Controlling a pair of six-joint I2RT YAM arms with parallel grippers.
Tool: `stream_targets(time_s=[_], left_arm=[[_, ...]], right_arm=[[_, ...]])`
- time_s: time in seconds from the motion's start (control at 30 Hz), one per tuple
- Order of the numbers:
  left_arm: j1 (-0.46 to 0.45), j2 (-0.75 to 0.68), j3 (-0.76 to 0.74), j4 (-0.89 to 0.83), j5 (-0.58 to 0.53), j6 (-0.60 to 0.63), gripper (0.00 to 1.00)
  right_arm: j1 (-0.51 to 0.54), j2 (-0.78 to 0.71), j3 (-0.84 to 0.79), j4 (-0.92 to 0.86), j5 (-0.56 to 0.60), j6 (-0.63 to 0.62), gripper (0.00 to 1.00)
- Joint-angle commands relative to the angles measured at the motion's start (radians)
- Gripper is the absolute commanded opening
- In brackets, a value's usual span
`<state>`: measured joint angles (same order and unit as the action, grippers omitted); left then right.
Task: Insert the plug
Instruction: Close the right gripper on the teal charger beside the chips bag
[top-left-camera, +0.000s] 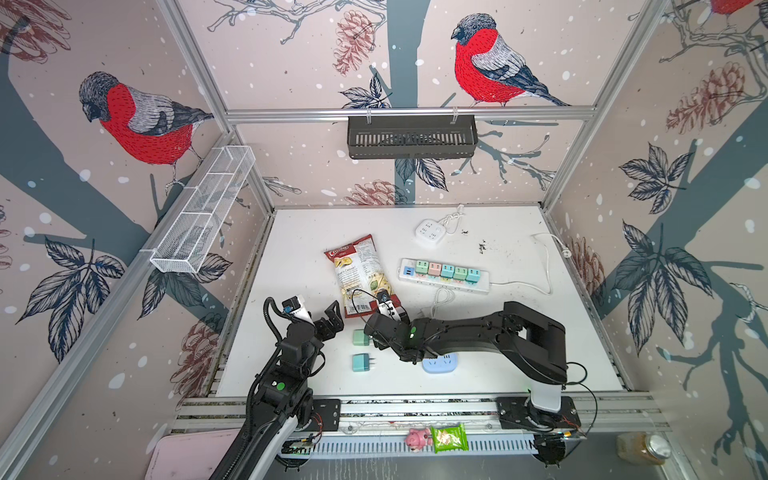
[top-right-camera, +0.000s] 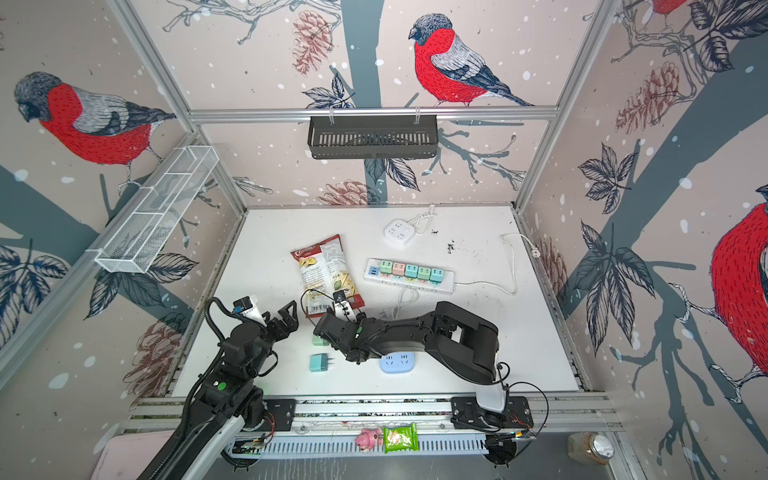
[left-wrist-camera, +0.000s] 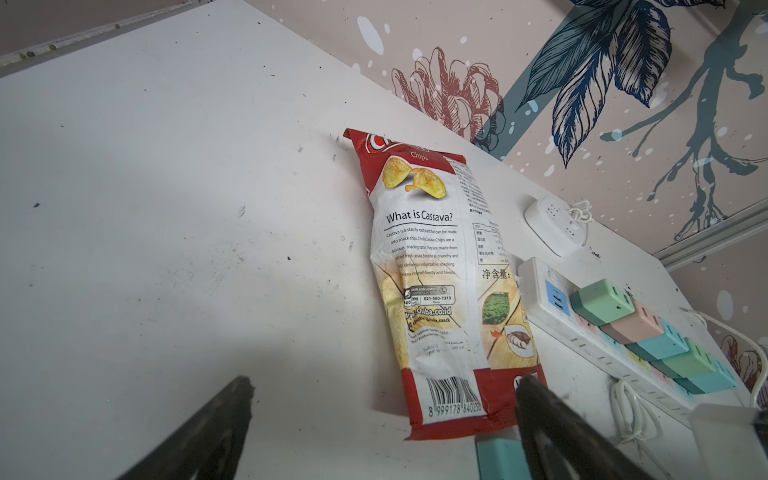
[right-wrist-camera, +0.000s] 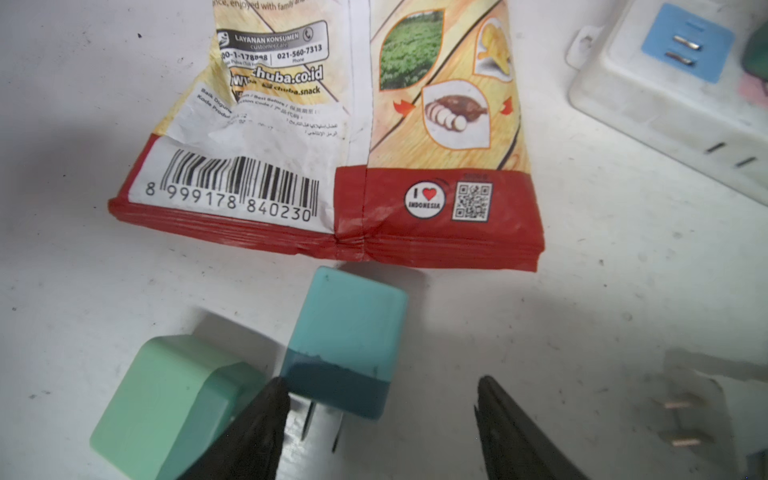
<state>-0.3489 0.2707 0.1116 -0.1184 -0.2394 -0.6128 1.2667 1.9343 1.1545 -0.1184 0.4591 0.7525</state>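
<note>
Black right gripper (right-wrist-camera: 378, 388) stands parted, the teal cube-shaped plastic plug (right-wrist-camera: 345, 332) between its tips — near one finger, clear of the other — on the white worktop (right-wrist-camera: 582, 291); left gripper (left-wrist-camera: 386, 384) gapes wide, empty.

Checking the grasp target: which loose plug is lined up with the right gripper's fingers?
The blue plug, ahead of the gap between the fingers, prongs toward them; the green plug sits outside one finger.

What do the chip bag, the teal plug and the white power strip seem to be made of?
Chip bag: thin printed film, probably plastic, slightly glossy; it creases, with a crimped end seal. Teal plug: moulded plastic, matte, rounded edges; shiny prongs look metal. White power strip: hard plastic, smooth, scuffed.
</note>
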Motion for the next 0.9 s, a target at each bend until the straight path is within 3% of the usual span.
stream_targets(time_s=[0.0,0.33,0.57,0.7,0.87], left_arm=[[0.000,-0.007,0.006,0.017,-0.005,-0.012,0.98],[0.001,-0.030,0.003,0.010,-0.006,-0.011,0.98],[0.000,-0.033,0.002,0.013,0.002,-0.009,0.98],[0.001,-0.034,0.002,0.012,0.006,-0.007,0.98],[0.001,-0.041,0.001,0.008,0.004,-0.010,0.98]], right_arm=[[0.000,0.025,0.025,0.016,-0.024,-0.016,0.73],[-0.009,0.126,0.112,-0.013,-0.017,-0.011,0.71],[-0.008,0.140,0.122,-0.036,-0.013,0.004,0.51],[-0.007,0.135,0.102,-0.038,0.001,0.017,0.51],[-0.008,0.146,0.103,-0.060,0.018,0.014,0.59]])
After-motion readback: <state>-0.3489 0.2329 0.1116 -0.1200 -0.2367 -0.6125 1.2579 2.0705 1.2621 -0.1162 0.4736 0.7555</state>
